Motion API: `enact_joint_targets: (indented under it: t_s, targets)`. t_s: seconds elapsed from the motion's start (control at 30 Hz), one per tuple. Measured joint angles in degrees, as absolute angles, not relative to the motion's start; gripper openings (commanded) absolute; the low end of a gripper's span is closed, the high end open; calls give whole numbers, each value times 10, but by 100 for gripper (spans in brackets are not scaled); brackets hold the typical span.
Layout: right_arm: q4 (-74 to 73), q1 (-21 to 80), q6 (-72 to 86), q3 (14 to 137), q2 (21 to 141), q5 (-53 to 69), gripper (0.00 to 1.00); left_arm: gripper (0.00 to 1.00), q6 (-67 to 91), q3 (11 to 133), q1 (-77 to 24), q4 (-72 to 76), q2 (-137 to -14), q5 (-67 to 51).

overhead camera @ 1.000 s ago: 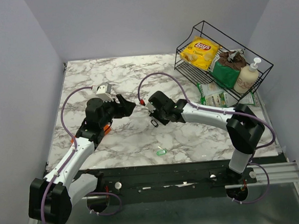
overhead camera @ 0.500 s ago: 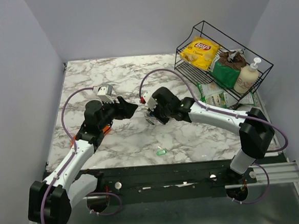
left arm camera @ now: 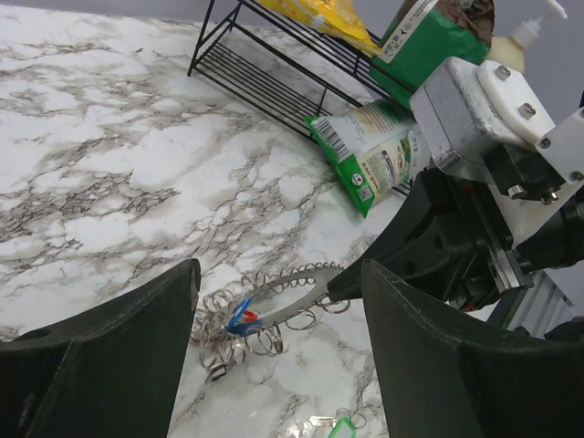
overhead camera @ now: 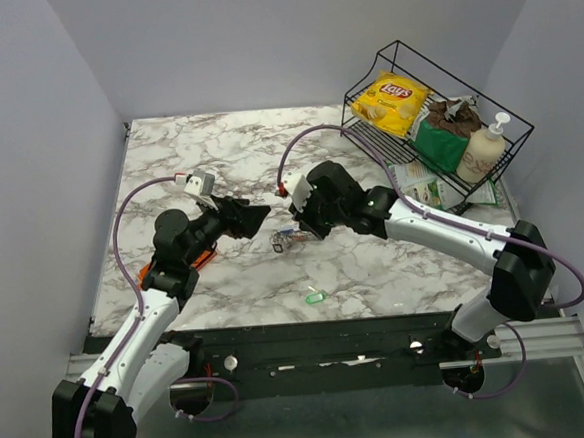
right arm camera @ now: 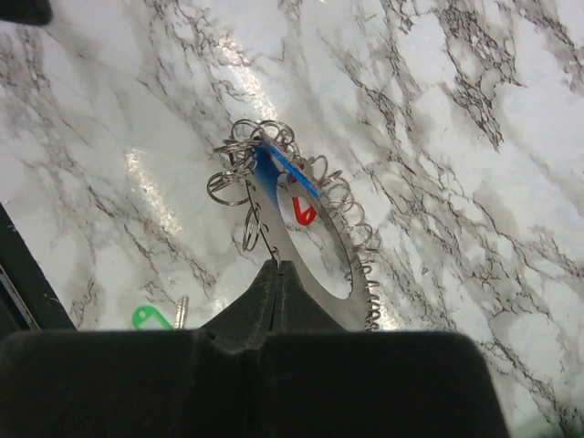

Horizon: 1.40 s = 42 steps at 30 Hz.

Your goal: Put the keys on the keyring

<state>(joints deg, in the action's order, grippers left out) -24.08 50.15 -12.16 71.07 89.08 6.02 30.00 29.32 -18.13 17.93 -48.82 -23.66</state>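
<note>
Silvery metal is what my right gripper (right arm camera: 278,266) has pinched: its fingers are pressed together on the flat band of the keyring (right arm camera: 321,239), which sits low over the marble table (overhead camera: 167,148), mid-table, just ahead of the tips. A blue key (right arm camera: 274,170) and a red key (right arm camera: 304,212) sit among its loops. The green key (overhead camera: 316,298) lies loose nearer me, apart from the ring. My left gripper (overhead camera: 260,214) faces the ring from the left, fingers spread wide, holding nothing. An orange tube (overhead camera: 206,253) peeks from under that arm. Far right, the black wire basket (left arm camera: 265,80) holds a yellow bag reading "Lay's" (overhead camera: 391,100), a green bag (overhead camera: 442,140) and a pump bottle (overhead camera: 486,151). A green-and-white packet (left arm camera: 365,151) with a barcode leans at the basket's foot.
</note>
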Motion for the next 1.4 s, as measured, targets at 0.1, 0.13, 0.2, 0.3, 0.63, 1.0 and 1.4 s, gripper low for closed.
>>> enact_joint_targets:
  t_s: [0.1, 0.13, 0.2, 0.3, 0.63, 1.0, 1.4]
  targets:
    - [-241, 501, -124, 711, 882, 74, 1, 79, 298, 293, -184, 183, -484, -245]
    - [-240, 501, -125, 711, 879, 78, 1, 79, 298, 293, -185, 183, -484, -248]
    - [-240, 501, -127, 711, 873, 89, 1, 79, 296, 293, -187, 183, -482, -254]
    - [-235, 499, -130, 711, 861, 104, 1, 79, 293, 294, -190, 181, -479, -262]
    - [-222, 494, -136, 712, 851, 138, 1, 78, 281, 319, -194, 169, -456, -269]
    - [-181, 467, -129, 695, 848, 188, 1, 69, 283, 291, -199, 182, -456, -279]
    - [-167, 444, -110, 690, 812, 263, 1, 56, 298, 263, -204, 276, -478, -371]
